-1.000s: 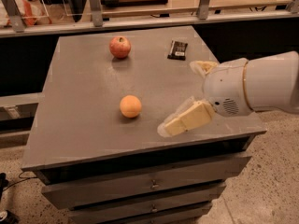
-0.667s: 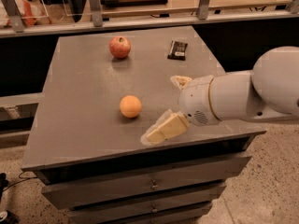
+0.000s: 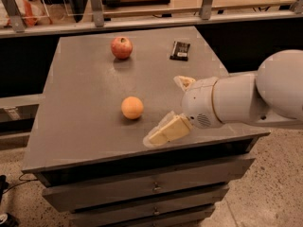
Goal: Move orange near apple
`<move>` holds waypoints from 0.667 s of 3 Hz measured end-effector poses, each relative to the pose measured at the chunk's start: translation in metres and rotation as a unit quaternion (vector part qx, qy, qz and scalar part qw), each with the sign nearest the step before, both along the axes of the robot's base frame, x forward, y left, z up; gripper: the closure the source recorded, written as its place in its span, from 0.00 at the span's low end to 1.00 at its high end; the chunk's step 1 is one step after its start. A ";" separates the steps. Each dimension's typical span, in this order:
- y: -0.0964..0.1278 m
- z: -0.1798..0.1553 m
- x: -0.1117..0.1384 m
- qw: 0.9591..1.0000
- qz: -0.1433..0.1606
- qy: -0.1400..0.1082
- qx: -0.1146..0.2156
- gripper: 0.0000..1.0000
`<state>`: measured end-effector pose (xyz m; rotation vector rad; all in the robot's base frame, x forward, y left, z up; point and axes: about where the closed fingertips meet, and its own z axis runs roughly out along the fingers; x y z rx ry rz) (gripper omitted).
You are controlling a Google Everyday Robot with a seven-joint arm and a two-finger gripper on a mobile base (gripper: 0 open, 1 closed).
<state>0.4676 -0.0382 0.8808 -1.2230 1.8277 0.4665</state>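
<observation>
The orange (image 3: 132, 107) lies on the grey table top (image 3: 80, 93), near the front middle. The red apple (image 3: 121, 47) sits at the back of the table, well apart from the orange. My gripper (image 3: 165, 109) is just right of the orange, low over the table, on a white arm coming in from the right. Its two cream fingers (image 3: 166, 130) are spread wide and hold nothing. The near fingertip is a short gap from the orange and does not touch it.
A small black packet (image 3: 180, 50) lies at the back right of the table. The table is a cabinet with drawers (image 3: 142, 188) below its front edge. A railing and shelf (image 3: 142, 18) run behind it.
The arm has moved left across the table's front, bringing the open gripper closer to the orange. The orange and the apple have not moved.
</observation>
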 end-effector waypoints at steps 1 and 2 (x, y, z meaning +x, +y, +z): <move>-0.002 -0.009 0.010 1.000 0.001 -0.014 -0.003 0.00; -0.001 -0.024 0.022 1.000 0.006 -0.008 0.002 0.00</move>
